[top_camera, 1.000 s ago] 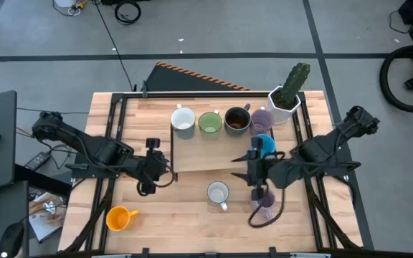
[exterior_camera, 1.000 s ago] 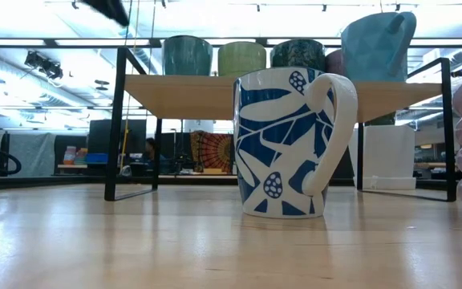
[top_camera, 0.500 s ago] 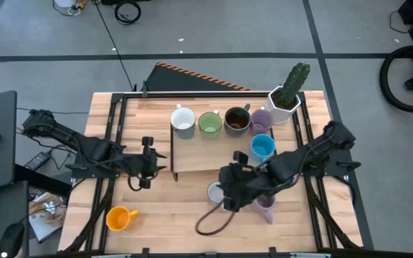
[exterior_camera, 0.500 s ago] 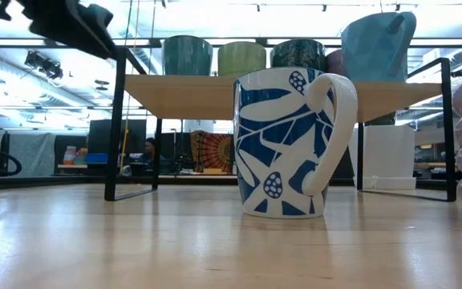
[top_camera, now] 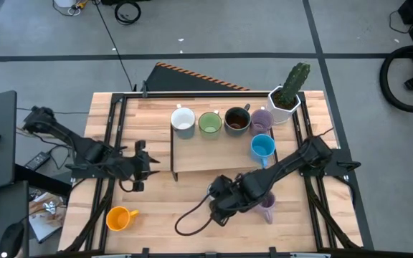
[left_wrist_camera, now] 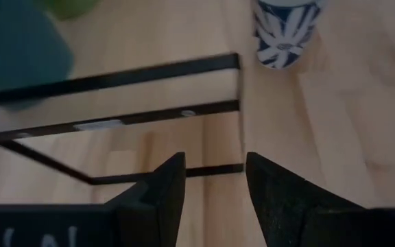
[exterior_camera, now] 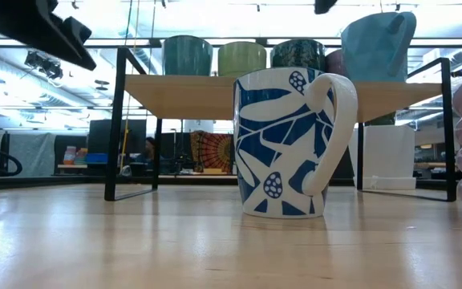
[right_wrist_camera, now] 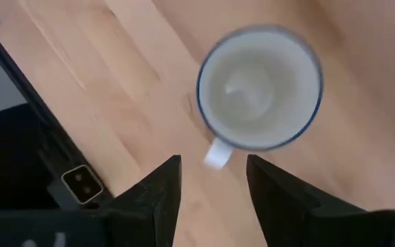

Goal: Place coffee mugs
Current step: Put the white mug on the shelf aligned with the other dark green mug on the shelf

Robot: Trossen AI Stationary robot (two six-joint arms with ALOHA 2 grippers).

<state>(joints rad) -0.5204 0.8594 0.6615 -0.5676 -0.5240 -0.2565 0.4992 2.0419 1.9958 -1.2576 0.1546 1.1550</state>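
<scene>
Wooden table point(top_camera: 192, 215): right claw point(right_wrist_camera: 213, 180) sees white mug point(right_wrist_camera: 259, 88), overhead hides it

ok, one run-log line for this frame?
right gripper: open, over white mug, no grip | left gripper: open, empty, beside shelf | shelf: five mugs | orange mug: on table

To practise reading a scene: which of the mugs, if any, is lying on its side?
None, not even the orange mug, alone near the table's front left corner. Its mouth faces up, and every other visible mug shows its open mouth from above.
</scene>
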